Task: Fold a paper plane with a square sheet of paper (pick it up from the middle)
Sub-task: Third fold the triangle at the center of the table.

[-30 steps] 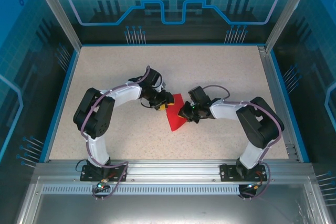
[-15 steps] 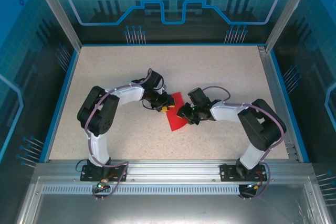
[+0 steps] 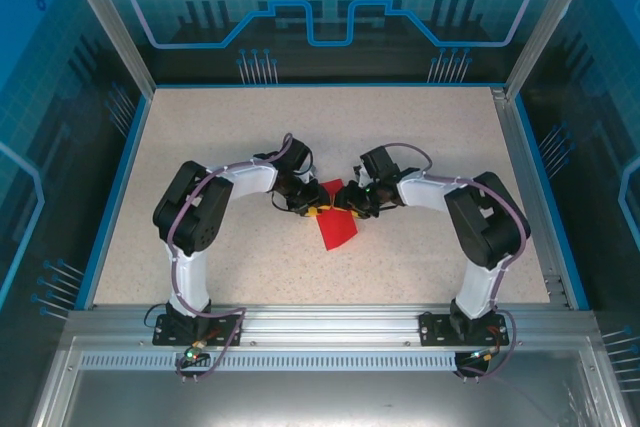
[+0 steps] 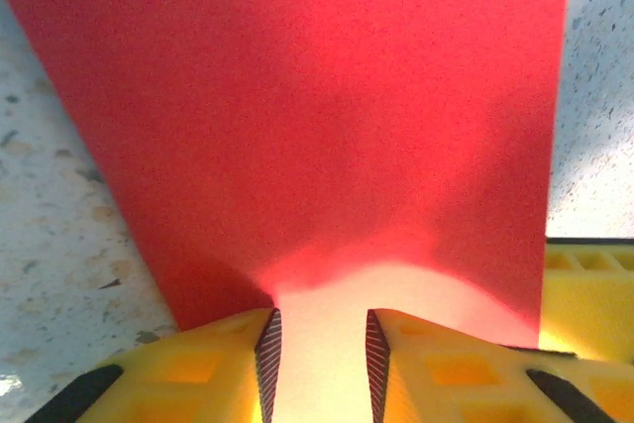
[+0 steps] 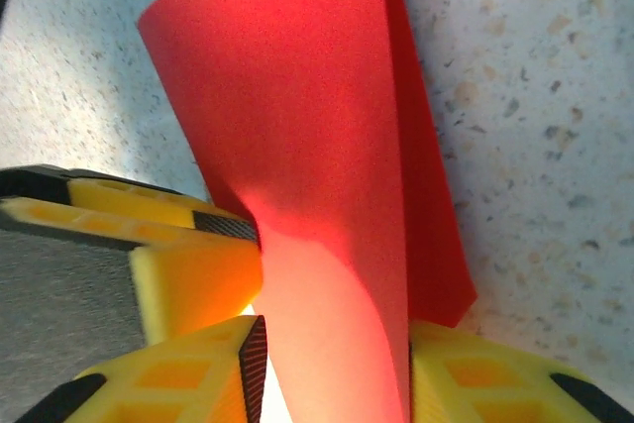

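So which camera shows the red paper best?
The right wrist view: close up, the red paper bends between yellow fingers, with a second layer beneath. The left wrist view shows a flat red expanse; the top view, a small, half-hidden wedge.

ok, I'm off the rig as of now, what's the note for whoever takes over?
Pincers: the left pincer has its fingers apart, with the red paper sheet across the gap, not clamped. The right pincer is also apart, with a raised flap of the sheet running between its fingers.
Position: both meet near the sheet's middle, mid table.
Done: the sheet is doubled over; the right wrist view shows two layers.
Left: it is not a dart shape yet, so the remaining folds and creasing are to do.
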Tool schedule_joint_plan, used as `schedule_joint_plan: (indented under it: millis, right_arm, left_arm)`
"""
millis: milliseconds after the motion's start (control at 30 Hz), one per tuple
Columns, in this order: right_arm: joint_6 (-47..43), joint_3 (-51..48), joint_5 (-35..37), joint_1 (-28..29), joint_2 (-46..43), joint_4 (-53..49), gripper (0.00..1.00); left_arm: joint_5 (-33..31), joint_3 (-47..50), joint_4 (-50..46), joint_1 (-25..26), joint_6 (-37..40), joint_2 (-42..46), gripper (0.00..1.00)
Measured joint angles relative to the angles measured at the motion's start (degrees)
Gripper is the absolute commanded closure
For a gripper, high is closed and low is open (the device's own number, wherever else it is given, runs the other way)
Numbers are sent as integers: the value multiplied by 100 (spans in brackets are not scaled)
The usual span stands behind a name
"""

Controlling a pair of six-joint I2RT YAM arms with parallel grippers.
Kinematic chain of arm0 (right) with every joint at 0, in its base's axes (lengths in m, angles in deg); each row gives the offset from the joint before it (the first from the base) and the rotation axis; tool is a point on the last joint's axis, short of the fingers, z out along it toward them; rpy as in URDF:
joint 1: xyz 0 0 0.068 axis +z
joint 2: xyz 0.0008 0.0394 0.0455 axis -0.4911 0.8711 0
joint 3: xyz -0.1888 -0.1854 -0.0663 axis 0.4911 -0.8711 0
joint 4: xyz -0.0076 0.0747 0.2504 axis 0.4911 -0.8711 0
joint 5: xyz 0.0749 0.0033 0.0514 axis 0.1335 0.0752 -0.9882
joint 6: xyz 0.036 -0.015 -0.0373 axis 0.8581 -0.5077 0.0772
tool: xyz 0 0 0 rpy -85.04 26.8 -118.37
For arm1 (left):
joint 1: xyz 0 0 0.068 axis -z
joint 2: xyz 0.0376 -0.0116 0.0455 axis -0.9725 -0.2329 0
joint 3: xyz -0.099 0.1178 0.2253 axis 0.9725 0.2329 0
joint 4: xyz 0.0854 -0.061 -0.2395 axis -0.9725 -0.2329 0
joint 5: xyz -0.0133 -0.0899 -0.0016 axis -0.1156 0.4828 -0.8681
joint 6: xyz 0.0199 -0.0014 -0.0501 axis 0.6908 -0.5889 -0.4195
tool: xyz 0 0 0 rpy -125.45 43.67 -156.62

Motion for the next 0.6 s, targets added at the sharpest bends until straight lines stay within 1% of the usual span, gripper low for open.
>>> schedule_joint_plan:
  millis: [67, 333, 467, 600]
  right_arm:
    - [-144, 103, -68, -42, 107, -116, 66]
    - [-745, 518, -363, -157, 334, -437, 82]
    - [-782, 511, -466, -188, 400, -442, 84]
    - [-518, 348, -592, -186, 400, -98, 86]
  left_arm:
    - [-35, -52, -63, 0, 120, -20, 68]
    - [-140, -227, -247, 0, 514, -105, 69]
    - [-138, -376, -273, -2, 647, -197, 68]
    - [-140, -562, -358, -2, 841, -295, 66]
